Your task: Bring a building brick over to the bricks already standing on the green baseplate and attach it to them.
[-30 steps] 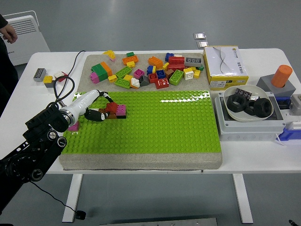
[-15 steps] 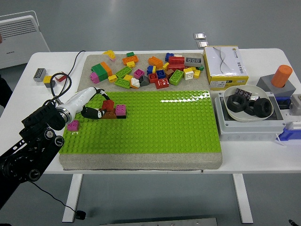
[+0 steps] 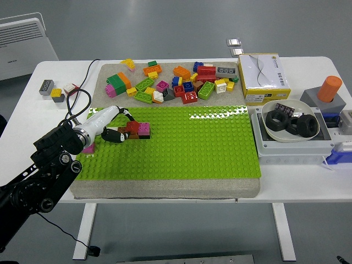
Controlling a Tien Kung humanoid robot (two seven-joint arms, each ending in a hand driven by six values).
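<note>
Setting: white table point(image 3: 165, 192), green baseplate point(image 3: 181, 148), loose brick pile point(image 3: 176, 80) behind it.
Left hand point(image 3: 113, 131): fingers curled at the red brick point(image 3: 132, 127), against the small stack point(image 3: 138, 131).
Handling: light, rigid, smooth; pinch its side walls, press straight down.
Right hand: unseen.

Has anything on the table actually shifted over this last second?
The robot hand drew slightly toward the table's near left, then returned to the small brick cluster on the green baseplate, again partly hiding the loose pink brick. The person at the far left left the view. The brick pile stayed put.
</note>
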